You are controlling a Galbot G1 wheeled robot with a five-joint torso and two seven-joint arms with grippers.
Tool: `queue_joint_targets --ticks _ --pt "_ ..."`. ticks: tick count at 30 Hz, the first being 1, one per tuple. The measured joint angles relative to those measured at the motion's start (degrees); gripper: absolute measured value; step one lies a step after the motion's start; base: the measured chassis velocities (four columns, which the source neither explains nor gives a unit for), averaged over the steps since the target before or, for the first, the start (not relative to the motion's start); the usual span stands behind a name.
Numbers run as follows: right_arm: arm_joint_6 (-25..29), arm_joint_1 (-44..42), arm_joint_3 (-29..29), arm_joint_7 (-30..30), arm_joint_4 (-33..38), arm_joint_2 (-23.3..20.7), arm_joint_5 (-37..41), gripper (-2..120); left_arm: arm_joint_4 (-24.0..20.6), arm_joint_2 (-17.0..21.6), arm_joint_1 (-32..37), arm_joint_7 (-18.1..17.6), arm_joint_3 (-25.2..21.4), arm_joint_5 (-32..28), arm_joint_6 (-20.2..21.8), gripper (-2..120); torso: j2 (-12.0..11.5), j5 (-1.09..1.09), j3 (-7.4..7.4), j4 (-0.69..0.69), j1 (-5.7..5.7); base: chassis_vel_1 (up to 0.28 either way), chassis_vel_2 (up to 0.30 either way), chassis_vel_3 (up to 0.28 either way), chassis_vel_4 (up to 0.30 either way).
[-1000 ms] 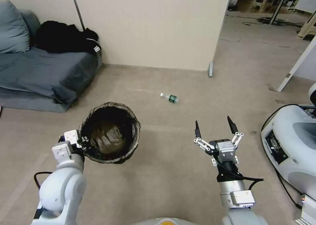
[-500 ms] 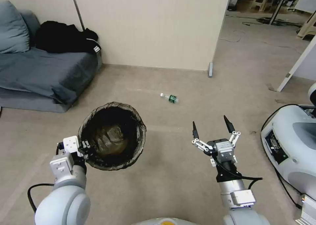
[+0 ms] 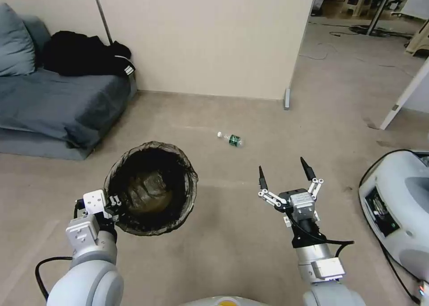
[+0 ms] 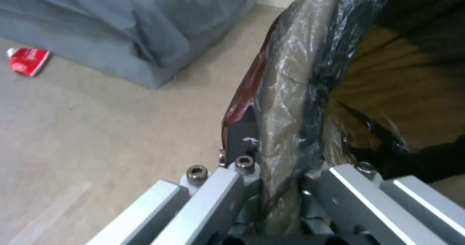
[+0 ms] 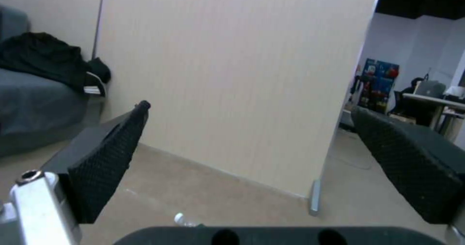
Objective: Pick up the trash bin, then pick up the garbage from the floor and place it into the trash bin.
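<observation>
dark bag plastic folds over the rim of the trash bin (image 3: 151,187), which the left pincer (image 3: 112,204) holds off the floor, clamped on the near-left rim. the right pincer (image 3: 283,177) hovers with its fingers spread apart – a clear plastic bottle (image 3: 230,139) lies on the carpet ahead of it, slightly to its left, well apart. a red carton (image 4: 28,61) lies by the sofa (image 3: 58,104).

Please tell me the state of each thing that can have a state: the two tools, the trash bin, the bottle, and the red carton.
Left tool: shut on the trash bin rim.
Right tool: open, empty, held above the floor.
Trash bin: lifted, mouth open, lined with a dark bag.
Bottle: lying on its side on the floor, untouched.
Red carton: lying on the floor beside the sofa.
</observation>
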Motion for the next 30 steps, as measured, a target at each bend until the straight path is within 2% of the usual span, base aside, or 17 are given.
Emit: queue_joint_targets --ticks 1,2,25,30 --pt "0.0 0.0 0.0 0.0 0.0 0.0 0.0 100 0.0 0.0 -0.1 0.0 0.0 0.0 0.0 0 0.0 0.05 0.00 0.01 0.00 -0.224 0.225 0.229 -0.229" --pt "0.0 0.0 0.0 -0.1 0.0 0.0 0.0 100 0.0 0.0 -0.1 0.0 0.0 0.0 0.0 0 0.0 -0.01 0.00 0.01 0.00 -0.236 0.243 0.239 -0.229" --pt "0.3 0.1 0.0 -0.8 -0.1 0.0 -0.1 100 0.5 -0.2 -0.5 0.0 0.2 0.2 0.0 0 0.0 0.02 0.00 0.00 0.01 -0.222 0.223 0.222 -0.222" --pt "1.4 0.1 0.1 -2.2 -0.2 0.0 -0.2 100 0.6 -0.3 -0.6 0.0 0.3 0.3 0.0 0 0.0 0.01 0.01 0.01 0.01 -0.071 0.093 0.067 -0.072"
